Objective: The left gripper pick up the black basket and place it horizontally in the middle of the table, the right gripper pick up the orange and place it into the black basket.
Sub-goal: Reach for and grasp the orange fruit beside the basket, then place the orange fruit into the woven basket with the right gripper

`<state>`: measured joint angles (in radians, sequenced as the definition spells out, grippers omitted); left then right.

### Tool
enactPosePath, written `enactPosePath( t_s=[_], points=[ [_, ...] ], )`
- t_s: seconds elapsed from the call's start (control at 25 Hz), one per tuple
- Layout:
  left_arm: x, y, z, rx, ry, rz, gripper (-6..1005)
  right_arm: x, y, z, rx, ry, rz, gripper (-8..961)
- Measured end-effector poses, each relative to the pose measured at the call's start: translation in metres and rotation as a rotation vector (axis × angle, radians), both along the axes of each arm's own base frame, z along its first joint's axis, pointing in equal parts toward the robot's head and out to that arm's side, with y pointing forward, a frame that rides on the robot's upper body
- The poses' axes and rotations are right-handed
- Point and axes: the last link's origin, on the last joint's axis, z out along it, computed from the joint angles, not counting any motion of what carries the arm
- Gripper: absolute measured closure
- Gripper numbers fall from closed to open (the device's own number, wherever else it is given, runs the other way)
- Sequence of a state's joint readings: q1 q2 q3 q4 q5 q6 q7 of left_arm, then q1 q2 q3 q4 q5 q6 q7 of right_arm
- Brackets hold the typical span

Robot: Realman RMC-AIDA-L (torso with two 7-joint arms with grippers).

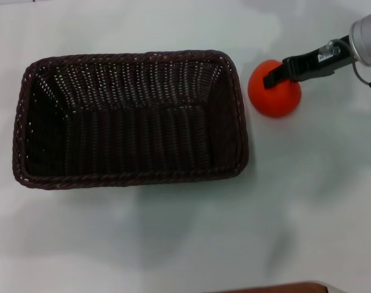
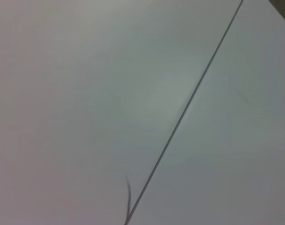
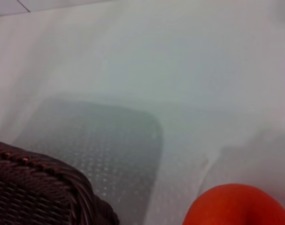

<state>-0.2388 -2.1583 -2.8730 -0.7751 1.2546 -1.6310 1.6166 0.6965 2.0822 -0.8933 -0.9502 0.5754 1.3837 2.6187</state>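
The black basket (image 1: 130, 119) lies lengthwise across the middle of the table (image 1: 185, 244), open side up and empty. The orange (image 1: 274, 91) is just right of the basket's right rim, apart from it. My right gripper (image 1: 272, 78) reaches in from the right, its black finger lying across the top of the orange and still closing. In the right wrist view the orange (image 3: 238, 206) is close, with a corner of the basket (image 3: 43, 192) beside it. My left gripper is out of view; its wrist view shows only bare table (image 2: 86, 93).
A thin dark seam (image 2: 189, 103) runs across the table in the left wrist view. A brown edge (image 1: 277, 288) shows at the table's near side.
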Motion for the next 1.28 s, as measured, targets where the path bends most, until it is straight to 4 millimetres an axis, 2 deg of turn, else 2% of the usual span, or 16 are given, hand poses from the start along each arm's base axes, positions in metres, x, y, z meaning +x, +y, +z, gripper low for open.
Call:
enactPosePath(
  t_s=[0.12, 0.32, 0.4, 0.6, 0.76, 0.84, 1.0, 1.28],
  points=[
    [0.002, 0.002, -0.001, -0.002, -0.002, -0.010, 153, -0.001, 0.001, 0.008, 0.031, 0.006, -0.002, 559],
    [0.004, 0.004, -0.004, -0.011, -0.006, -0.019, 154, -0.005, 0.000, 0.031, 0.115, 0.007, 0.000, 622],
    [0.004, 0.004, -0.004, -0.011, -0.006, -0.020, 154, -0.014, -0.002, 0.042, 0.148, 0.020, 0.030, 640],
    [0.003, 0.003, -0.005, -0.008, -0.016, -0.014, 154, -0.049, -0.013, 0.080, 0.260, 0.058, 0.152, 684],
    [0.000, 0.001, -0.007, 0.014, -0.016, -0.003, 155, -0.092, -0.025, 0.102, 0.335, 0.058, 0.340, 718],
    [-0.001, 0.001, -0.010, 0.023, -0.008, 0.002, 155, -0.112, -0.030, 0.100, 0.310, 0.092, 0.455, 734],
    [-0.003, 0.001, -0.017, 0.035, 0.009, 0.009, 156, -0.141, -0.034, 0.075, 0.193, 0.146, 0.666, 765],
    [-0.006, 0.000, -0.024, 0.059, 0.033, 0.027, 155, -0.160, -0.042, 0.013, -0.029, 0.127, 0.851, 803]
  ],
)
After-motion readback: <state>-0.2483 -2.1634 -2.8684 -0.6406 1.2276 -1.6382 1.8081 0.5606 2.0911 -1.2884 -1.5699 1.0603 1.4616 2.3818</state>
